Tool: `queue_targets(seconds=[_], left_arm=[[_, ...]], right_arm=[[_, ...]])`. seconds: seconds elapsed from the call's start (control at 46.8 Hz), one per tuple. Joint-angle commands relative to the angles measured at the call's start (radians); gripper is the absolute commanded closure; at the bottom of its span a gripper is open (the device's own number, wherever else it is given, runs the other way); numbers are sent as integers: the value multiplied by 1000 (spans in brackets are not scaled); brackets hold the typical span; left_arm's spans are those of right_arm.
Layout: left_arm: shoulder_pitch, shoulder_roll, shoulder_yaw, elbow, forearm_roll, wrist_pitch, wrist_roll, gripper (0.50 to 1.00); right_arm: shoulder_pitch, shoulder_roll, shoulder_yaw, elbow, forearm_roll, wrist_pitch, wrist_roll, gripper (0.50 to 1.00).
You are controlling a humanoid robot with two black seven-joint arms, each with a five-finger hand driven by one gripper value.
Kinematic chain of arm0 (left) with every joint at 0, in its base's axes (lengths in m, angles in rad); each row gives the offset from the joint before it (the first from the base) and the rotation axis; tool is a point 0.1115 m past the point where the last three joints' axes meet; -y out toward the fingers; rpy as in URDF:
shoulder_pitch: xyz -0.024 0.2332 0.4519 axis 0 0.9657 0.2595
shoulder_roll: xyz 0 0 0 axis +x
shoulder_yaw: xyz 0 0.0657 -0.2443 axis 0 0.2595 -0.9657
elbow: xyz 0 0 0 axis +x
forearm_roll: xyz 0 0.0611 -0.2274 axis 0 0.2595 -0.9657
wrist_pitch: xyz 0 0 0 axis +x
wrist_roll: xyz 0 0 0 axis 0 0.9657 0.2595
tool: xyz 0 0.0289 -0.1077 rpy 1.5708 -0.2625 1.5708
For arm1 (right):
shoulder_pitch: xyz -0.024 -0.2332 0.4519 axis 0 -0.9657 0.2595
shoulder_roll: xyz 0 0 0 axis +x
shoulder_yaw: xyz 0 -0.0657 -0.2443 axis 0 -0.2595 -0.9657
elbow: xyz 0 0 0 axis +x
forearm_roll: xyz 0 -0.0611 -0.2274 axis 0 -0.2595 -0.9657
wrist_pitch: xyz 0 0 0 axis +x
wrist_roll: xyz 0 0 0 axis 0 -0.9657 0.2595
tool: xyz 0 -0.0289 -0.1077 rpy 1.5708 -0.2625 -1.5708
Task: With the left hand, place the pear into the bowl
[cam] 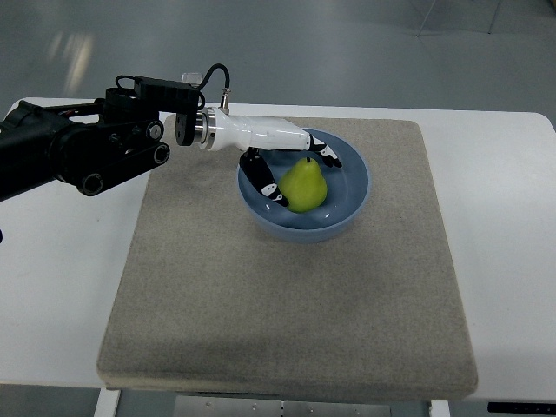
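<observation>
While the fingers curl loosely on either side of the pear, I can't tell whether they actually press on it or have let go. It sits upright inside the bowl, which rests on the mat with the left hand reaching over its rim. I'd judge the fruit firm, smooth and a bit slippery, best held around its wide belly.

Black arm, white hand

The left arm is matte black with round joint bolts, a boxy module and a looping black cable; a silver wrist collar joins the glossy white left hand, whose fingers are black with white bands.
</observation>
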Motion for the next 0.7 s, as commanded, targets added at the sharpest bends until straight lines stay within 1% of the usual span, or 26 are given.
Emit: queue_targets(seconds=[0.0, 0.342, 0.427, 0.555, 0.683], left_arm=[[8, -3, 1, 1, 0, 0, 0, 506], [15, -3, -3, 6, -9, 0, 2, 506], [15, -5, -11, 21, -12, 17, 0, 506], [12, -5, -22, 32, -17, 23, 2, 506], [12, -3, -81, 43, -52, 37, 3, 506]], right_arm=[[0, 0, 0, 0, 0, 0, 0, 574], [0, 0, 0, 0, 0, 0, 0, 576], [0, 0, 0, 0, 0, -1, 0, 574], [0, 0, 0, 0, 0, -1, 0, 574], [0, 0, 0, 0, 0, -1, 0, 574]])
